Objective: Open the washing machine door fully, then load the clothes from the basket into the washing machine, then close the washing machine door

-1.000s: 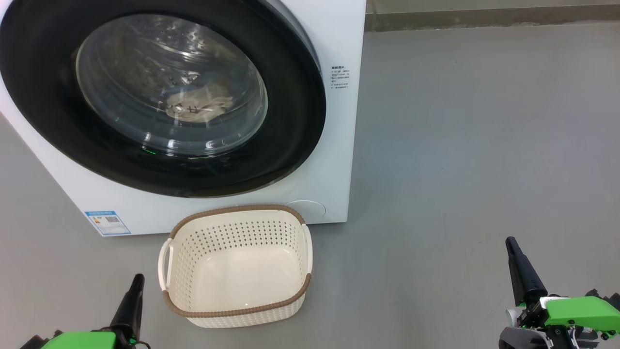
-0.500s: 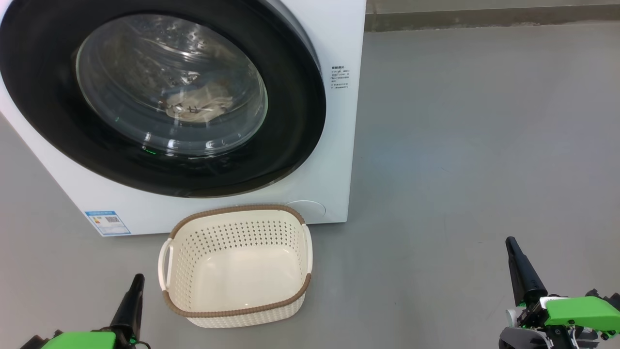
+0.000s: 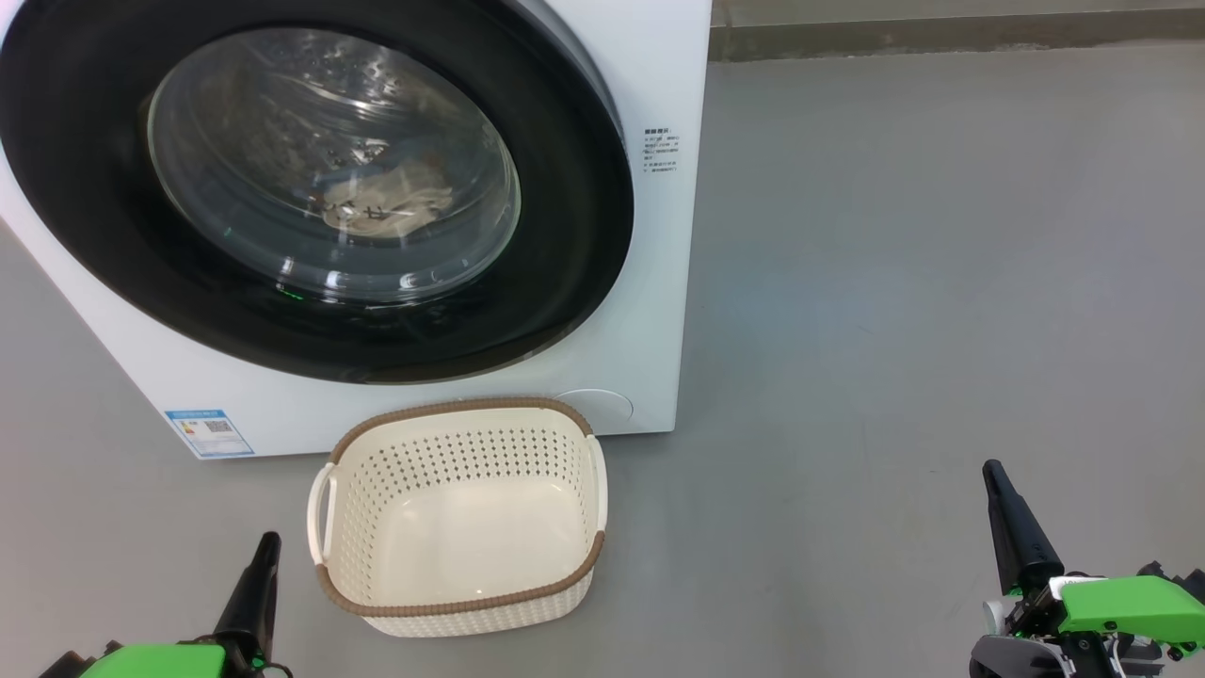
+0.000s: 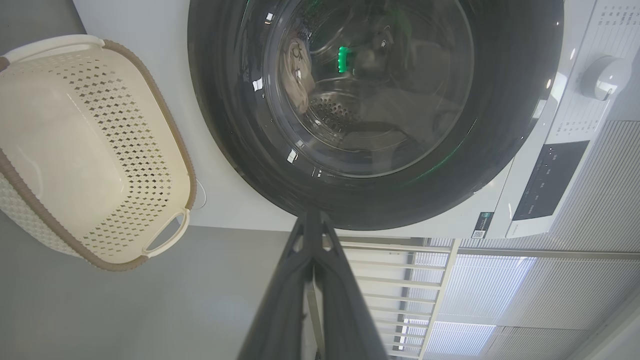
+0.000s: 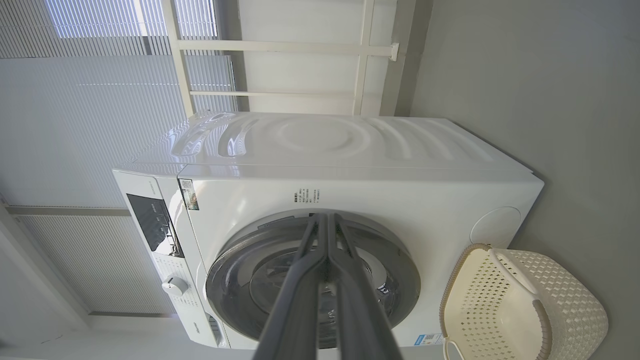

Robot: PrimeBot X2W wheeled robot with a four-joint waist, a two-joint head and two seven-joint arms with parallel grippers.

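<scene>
Washing machine door: flat against the white washing machine, looks shut. Clothes: inside, behind the glass. Basket: empty, on the floor just in front. Left tool and right tool: both pinched tight, holding nothing, down low, away from the machine. Might go wrong (hard to tell from here): maybe no click on the latch, so a pop-open. Might also bump the basket with the left tool, so near it.

Head looks down; wrists share the washing machine
</scene>
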